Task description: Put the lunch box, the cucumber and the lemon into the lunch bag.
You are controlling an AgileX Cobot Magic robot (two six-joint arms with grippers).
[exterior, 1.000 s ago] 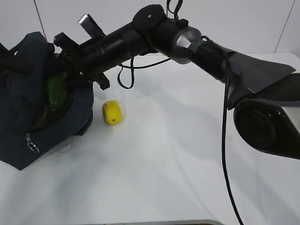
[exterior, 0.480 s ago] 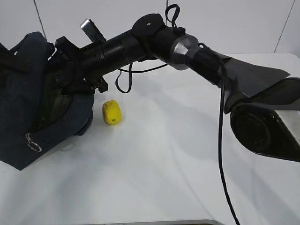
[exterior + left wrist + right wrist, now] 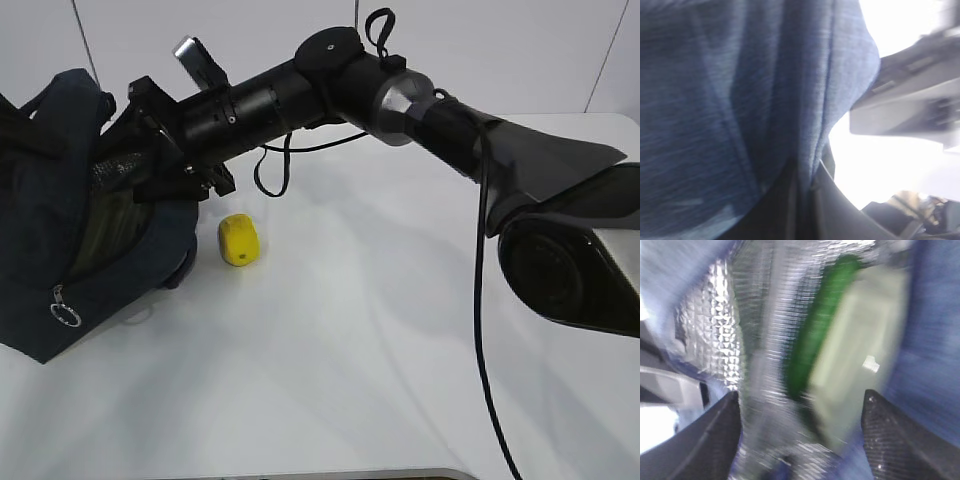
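My right gripper hangs at the mouth of the lunch bag, its two dark fingers standing well apart with nothing between them. In the right wrist view the fingers frame the bag's interior from either side; neither finger touches the contents.

My left gripper is at the edge of the bag's fabric, its dark fingers visible at the bottom of the left wrist view: the left and middle of that view are filled with the bag's navy fabric close to the lens. The jaws are together; whether they pinch the cloth I cannot tell.

Edges and clearance: the lunch bag sits at the left edge of the white table, its opening facing right toward my right arm, which spans the table from the right side. The bag's lower lip sags toward the tabletop, with the zipper ring pull hanging at its front. The table surface to the right of the bag and toward the camera is free for movement.

Containers and contents: inside the bag, against the silver lining, the lunch box lies with its pale green lid facing my wrist camera. The cucumber rests alongside the box, touching its left edge, between box and lining. The picture is blurred, so finer detail cannot be confirmed.

The lemon lies on the table just beside the bag's opening, outside it and apart from my gripper.
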